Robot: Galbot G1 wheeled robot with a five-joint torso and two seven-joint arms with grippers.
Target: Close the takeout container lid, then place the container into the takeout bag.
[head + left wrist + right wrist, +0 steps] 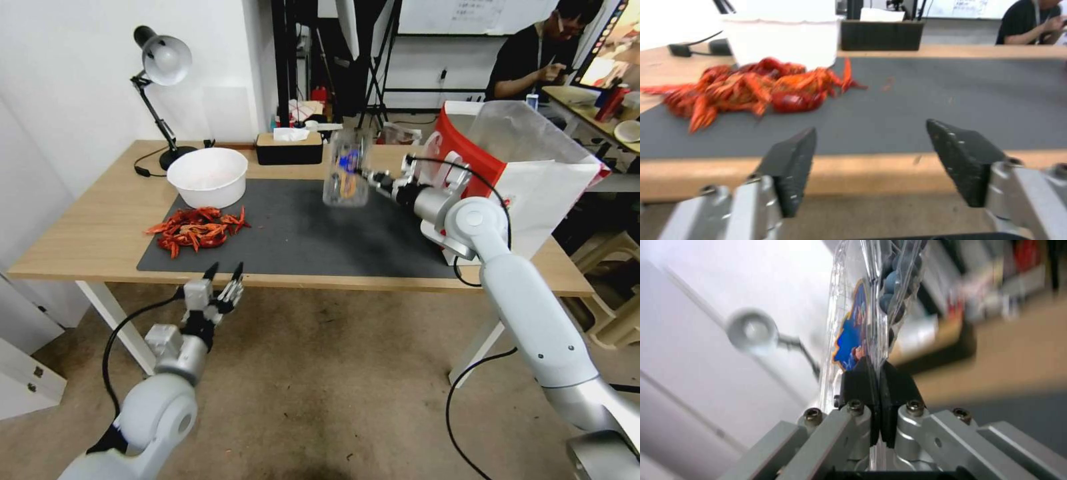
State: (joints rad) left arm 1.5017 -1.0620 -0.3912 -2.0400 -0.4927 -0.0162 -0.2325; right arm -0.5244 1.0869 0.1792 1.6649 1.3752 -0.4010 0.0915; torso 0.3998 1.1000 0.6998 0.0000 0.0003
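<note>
Both arms (pixel 533 313) are clad in smooth white shells with silver joints, and black cables (pixel 467 393) are looped alongside. Grey metal gripper links are fastened with round screws (pixel 855 404) and tipped with black pads (pixel 793 163).

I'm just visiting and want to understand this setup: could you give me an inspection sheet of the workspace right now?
Surface: wooden table with dark mat.
Job's things: container, lid shut, held above the mat; takeout bag open at the table's right end.
Clutter: white bowl, red crayfish pile, tissue box, desk lamp.
Grippers: right gripper pinching the container's edge; left gripper open, off the table's front edge.
Cables: black cables along both arms.
Surroundings: stools at right.
</note>
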